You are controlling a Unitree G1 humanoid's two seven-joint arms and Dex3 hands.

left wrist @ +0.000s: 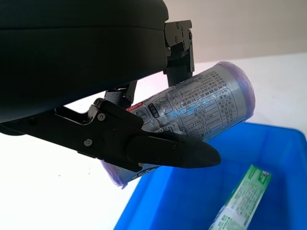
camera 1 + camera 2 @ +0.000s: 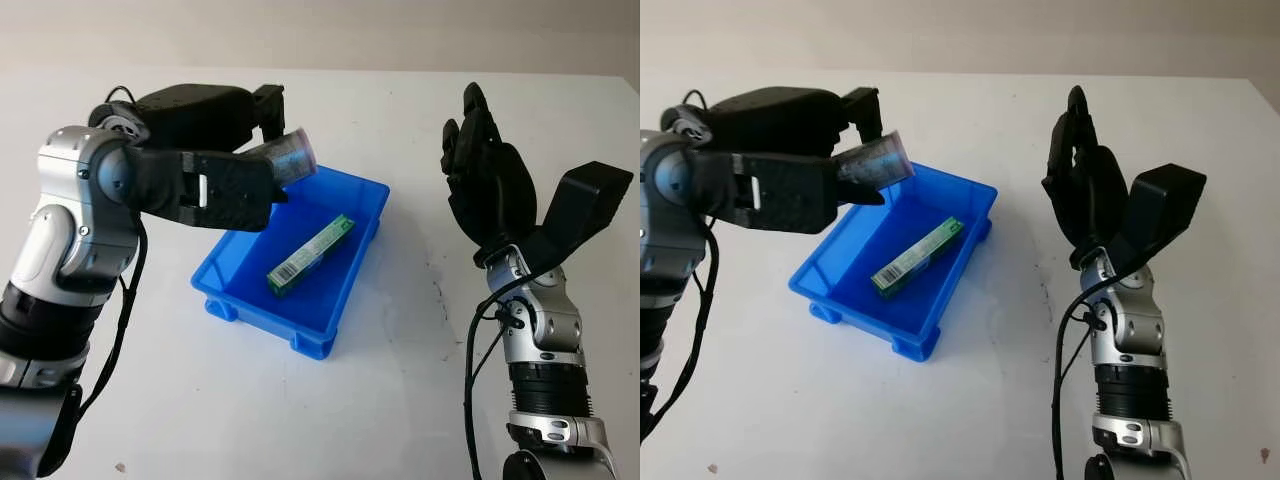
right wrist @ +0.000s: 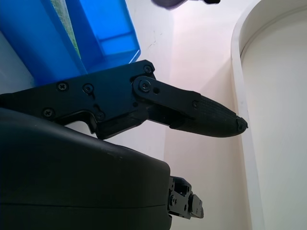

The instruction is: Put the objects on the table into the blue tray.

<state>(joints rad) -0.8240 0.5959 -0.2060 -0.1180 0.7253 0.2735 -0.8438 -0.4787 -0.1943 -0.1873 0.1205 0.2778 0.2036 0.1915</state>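
Note:
My left hand (image 2: 262,160) is shut on a silvery roll with a purple end (image 2: 288,158), holding it tilted just above the far left corner of the blue tray (image 2: 345,300). In the left wrist view the roll (image 1: 206,103) lies between the black fingers (image 1: 158,151), over the tray's blue floor (image 1: 192,201). A green and white box (image 2: 312,254) lies lengthwise inside the tray. My right hand (image 2: 487,165) is open, raised over the table to the right of the tray.
The white table (image 2: 400,400) spreads around the tray, with bare room in front and to the right. A few small dark specks (image 2: 436,285) mark it near the right arm. The table's far edge (image 2: 400,72) meets a pale wall.

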